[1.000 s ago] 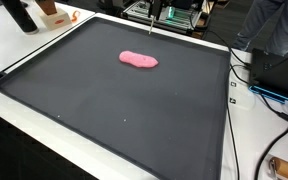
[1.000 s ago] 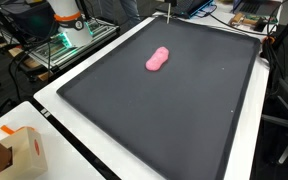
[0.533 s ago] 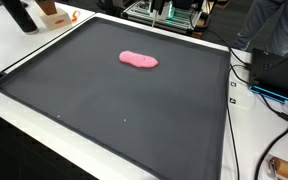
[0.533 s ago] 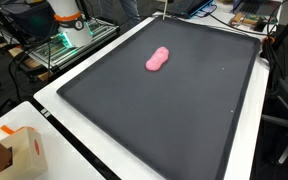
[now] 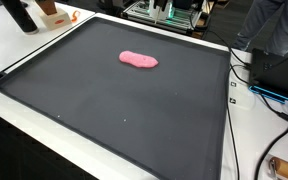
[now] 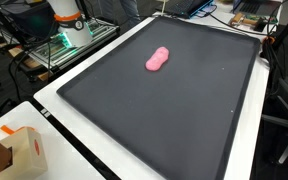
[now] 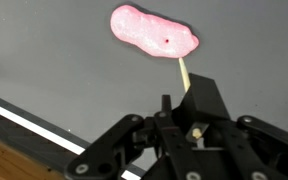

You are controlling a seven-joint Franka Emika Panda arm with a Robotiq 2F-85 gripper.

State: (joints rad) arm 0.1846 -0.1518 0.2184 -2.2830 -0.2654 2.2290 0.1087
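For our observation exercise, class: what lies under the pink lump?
The pink lump lies on the dark mat, bare all around it. The patch directly beneath is covered. The gripper grips a thin stick.

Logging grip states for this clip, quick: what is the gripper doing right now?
Gripper: closed, holding a thin pale stick whose tip points towards the pink lump.
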